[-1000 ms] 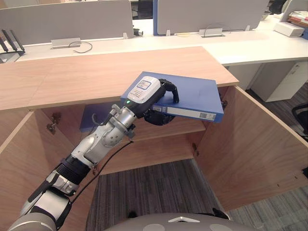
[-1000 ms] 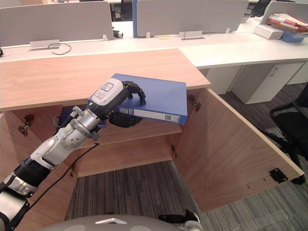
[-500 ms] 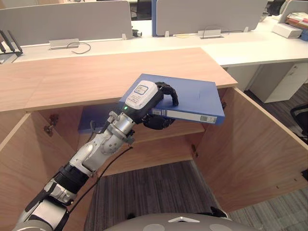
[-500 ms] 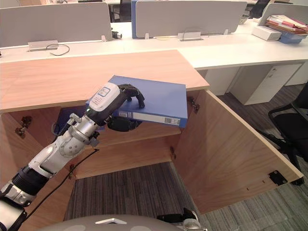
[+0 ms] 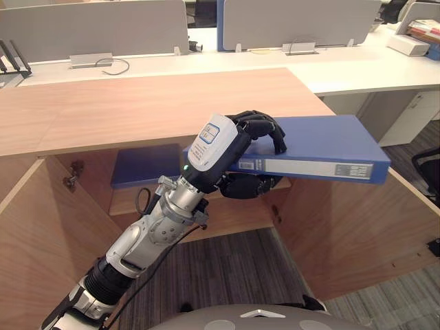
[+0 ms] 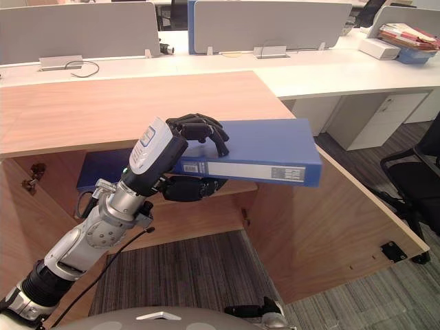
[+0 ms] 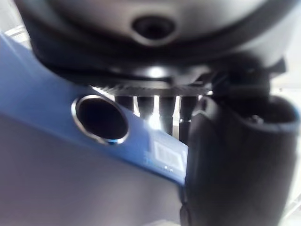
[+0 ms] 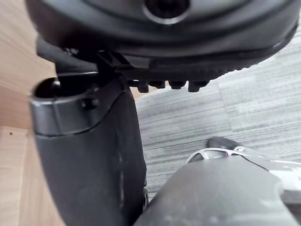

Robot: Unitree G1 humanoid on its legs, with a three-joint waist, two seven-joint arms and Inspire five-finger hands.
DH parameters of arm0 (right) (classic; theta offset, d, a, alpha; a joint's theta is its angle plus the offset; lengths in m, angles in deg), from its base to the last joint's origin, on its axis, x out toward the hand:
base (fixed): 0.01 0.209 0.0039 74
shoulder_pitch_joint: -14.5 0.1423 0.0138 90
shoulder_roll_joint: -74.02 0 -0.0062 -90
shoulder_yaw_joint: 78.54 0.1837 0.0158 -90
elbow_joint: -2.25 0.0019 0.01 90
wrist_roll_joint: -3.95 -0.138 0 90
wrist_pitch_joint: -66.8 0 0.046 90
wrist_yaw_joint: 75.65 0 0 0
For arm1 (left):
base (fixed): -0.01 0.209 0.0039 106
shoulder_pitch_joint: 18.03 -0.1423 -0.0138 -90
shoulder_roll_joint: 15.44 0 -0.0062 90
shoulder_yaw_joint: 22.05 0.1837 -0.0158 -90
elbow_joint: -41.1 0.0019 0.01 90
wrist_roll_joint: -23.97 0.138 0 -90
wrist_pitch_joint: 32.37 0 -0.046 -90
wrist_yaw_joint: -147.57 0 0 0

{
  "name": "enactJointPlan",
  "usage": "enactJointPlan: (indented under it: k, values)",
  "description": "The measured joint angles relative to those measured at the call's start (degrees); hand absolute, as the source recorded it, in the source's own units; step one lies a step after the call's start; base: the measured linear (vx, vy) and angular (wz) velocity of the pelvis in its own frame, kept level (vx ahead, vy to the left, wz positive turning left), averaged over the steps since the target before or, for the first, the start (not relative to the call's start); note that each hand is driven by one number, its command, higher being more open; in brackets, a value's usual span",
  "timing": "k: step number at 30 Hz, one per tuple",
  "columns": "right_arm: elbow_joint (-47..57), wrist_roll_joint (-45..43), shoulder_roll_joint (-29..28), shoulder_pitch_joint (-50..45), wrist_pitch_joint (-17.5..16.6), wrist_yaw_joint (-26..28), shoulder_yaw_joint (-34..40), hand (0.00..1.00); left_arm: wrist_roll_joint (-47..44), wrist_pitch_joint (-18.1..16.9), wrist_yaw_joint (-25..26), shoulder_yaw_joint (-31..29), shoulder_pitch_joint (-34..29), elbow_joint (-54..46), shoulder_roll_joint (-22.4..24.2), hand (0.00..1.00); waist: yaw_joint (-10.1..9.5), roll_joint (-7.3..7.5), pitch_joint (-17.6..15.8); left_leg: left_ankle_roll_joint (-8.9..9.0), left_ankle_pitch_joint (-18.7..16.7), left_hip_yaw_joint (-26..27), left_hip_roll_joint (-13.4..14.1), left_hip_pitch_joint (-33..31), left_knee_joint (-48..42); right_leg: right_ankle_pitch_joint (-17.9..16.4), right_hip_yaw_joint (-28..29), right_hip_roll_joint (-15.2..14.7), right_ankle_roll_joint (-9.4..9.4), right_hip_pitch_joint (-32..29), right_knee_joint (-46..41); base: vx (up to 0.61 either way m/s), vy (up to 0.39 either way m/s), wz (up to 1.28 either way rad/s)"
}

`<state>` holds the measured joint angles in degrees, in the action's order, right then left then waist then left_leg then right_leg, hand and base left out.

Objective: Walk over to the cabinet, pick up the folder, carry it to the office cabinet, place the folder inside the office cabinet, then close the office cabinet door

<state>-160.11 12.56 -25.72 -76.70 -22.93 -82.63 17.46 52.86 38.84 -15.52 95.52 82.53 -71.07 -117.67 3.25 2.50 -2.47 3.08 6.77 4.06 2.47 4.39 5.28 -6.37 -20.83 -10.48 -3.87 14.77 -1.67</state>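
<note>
Blue folder (image 5: 323,141) held — another binder (image 5: 144,165) occupies shelf (image 5: 126,201).

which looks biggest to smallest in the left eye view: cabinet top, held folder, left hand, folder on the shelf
1. cabinet top
2. held folder
3. left hand and folder on the shelf: unranked. The hand looks slightly larger but is nearer the camera; the folder is partly hidden under the top.

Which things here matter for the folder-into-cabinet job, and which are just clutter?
Job: folder, gripped by the left hand; office cabinet; its open door.
Lying about: blue item on the cabinet shelf; grey dividers; cable; paper stack; office chair.
</note>
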Motion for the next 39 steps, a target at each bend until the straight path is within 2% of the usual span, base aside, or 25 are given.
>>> enactJointPlan:
  k: [6,12,18,26,29,34,39]
  values:
    - [-0.26,-0.02,0.47,-0.08,-0.7,-1.11,-2.26,1.0,0.94,-0.03,2.81,1.2,0.0,-4.31,0.9,0.0,-0.02,-0.4,0.21,-0.07,0.86,-0.36,0.31,-0.21,0.01,0.09,0.14,0.35,-0.78,-0.1,0.49,-0.08,-0.013,0.01]
    - [-1.25,-0.06,0.26,-0.01,-0.86,-1.64,-2.25,1.0,-0.12,-1.32,5.22,2.59,0.27,-10.06,1.53,0.0,-0.33,0.12,0.68,-0.31,1.45,-0.87,0.09,-1.39,0.0,0.96,-0.29,0.33,-2.16,-0.66,0.92,-0.03,-0.005,0.04]
    - [-1.67,-0.07,0.1,-0.01,-0.81,-2.23,-2.4,1.0,-1.23,-2.18,6.32,5.89,3.28,-10.52,2.67,0.0,-1.25,0.47,0.94,-0.34,1.74,-0.93,0.05,-1.59,0.0,1.13,-0.36,0.35,-2.38,-0.68,0.91,0.0,0.0,0.0]
    - [-1.72,-0.08,0.18,-0.05,-0.77,-2.86,-4.38,1.0,-1.48,-2.2,6.94,6.71,3.53,-10.52,5.33,0.0,-1.37,0.47,1.69,-0.33,1.75,-1.01,0.09,-1.65,0.0,1.12,-0.5,0.41,-2.36,-0.68,0.91,0.0,0.0,0.0]
    - [-1.73,-0.08,0.16,-0.09,-0.73,-3.04,-4.38,1.0,-3.01,-2.23,6.81,7.65,3.52,-10.52,6.14,0.0,-1.43,0.5,1.71,-0.33,1.77,-1.03,0.09,-1.66,0.0,1.12,-0.52,0.4,-2.36,-0.68,0.9,0.0,0.0,0.0]
    - [-1.72,-0.09,0.17,-0.12,-0.64,-3.06,-4.45,1.0,-12.89,-2.21,6.61,7.51,3.51,-10.43,10.64,0.0,-1.51,0.52,1.72,-0.35,1.85,-1.1,0.1,-1.67,0.0,1.12,-0.59,0.4,-2.37,-0.68,0.84,0.0,0.0,0.0]
    - [-1.72,-0.09,0.17,-0.14,-0.63,-3.07,-4.54,1.0,-15.13,-2.13,6.8,6.87,3.51,-9.1,13.95,0.0,-1.54,0.56,1.74,-0.34,1.93,-1.1,0.13,-1.67,0.0,1.12,-0.59,0.41,-2.37,-0.69,0.79,0.0,0.0,0.0]
